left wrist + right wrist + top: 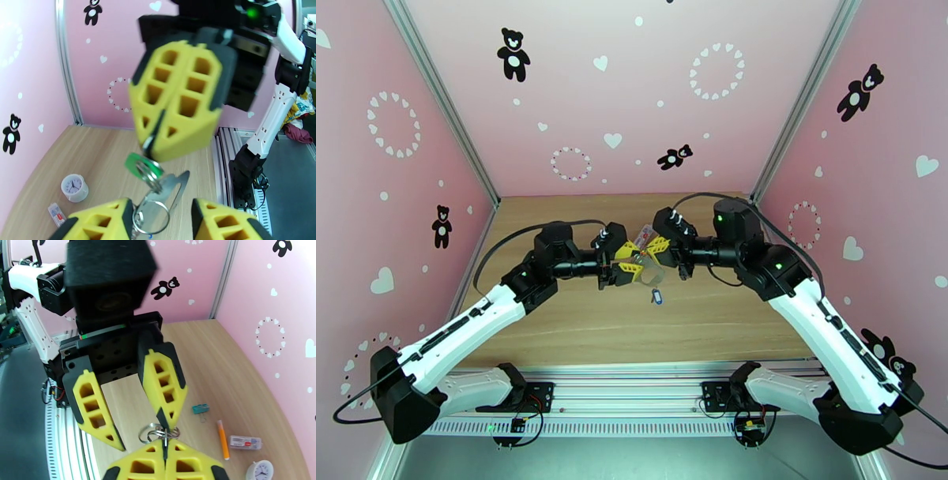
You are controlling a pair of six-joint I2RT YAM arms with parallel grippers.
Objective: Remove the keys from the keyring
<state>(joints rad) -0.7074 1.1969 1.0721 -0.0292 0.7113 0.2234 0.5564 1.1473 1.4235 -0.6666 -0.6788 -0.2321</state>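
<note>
The keyring (pixel 153 178), a cluster of metal rings with a flat metal tag, hangs in the air over the table's middle. My right gripper (pixel 152 144) is shut on its top, also seen from its own wrist (pixel 165 445). The green-headed key (pixel 136 164) hangs on the rings just under those fingertips. My left gripper (pixel 162 225) stands open, a finger on either side of the lower ring; one of its fingertips (pixel 168 423) touches the rings (pixel 156 433). The blue-headed key (pixel 657 297) lies loose on the table below both grippers (pixel 632 268) (pixel 654 249).
On the wooden table (pixel 577 324) lie a small white clock (pixel 74 187), an orange pen (pixel 222 439), a teal clip (pixel 200 409) and a small white label-like item (pixel 245 442). Pink walls close in three sides. A metal rail (pixel 632 371) runs along the near edge.
</note>
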